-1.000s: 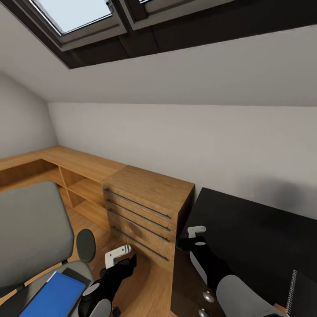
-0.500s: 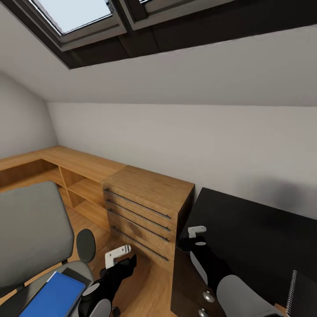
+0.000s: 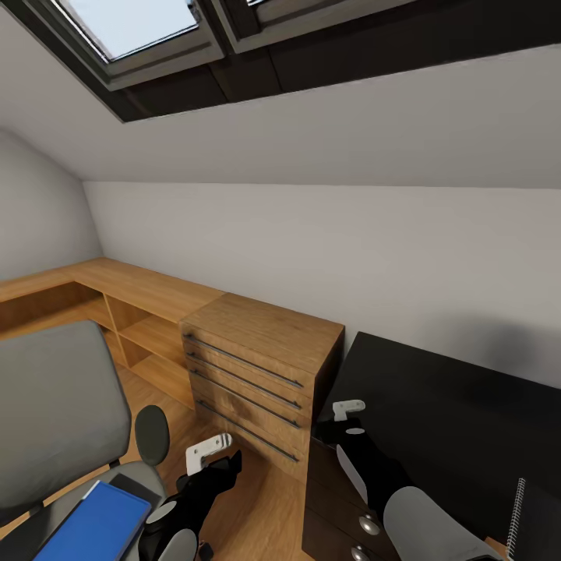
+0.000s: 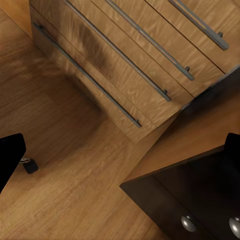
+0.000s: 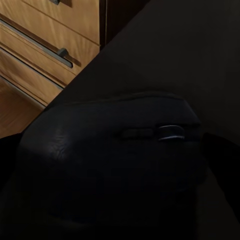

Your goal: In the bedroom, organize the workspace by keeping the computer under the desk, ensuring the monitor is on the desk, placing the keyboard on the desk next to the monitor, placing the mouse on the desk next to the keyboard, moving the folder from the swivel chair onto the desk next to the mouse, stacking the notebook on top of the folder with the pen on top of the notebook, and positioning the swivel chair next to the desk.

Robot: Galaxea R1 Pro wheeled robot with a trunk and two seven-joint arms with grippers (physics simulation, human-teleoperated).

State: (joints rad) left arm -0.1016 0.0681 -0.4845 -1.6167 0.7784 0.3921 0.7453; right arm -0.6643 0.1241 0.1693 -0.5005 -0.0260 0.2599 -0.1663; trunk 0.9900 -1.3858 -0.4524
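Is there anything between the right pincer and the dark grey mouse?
Nothing visible stands between them. In the right wrist view the dark grey oval mouse sits directly in front of the right pincer, very close, with the glossy black desk top behind it. Whether the pincer already grips it is unclear.

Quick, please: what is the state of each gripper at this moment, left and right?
Left gripper: open, holding nothing, above the wooden floor.
Right gripper: closed on the mouse, at the desk.
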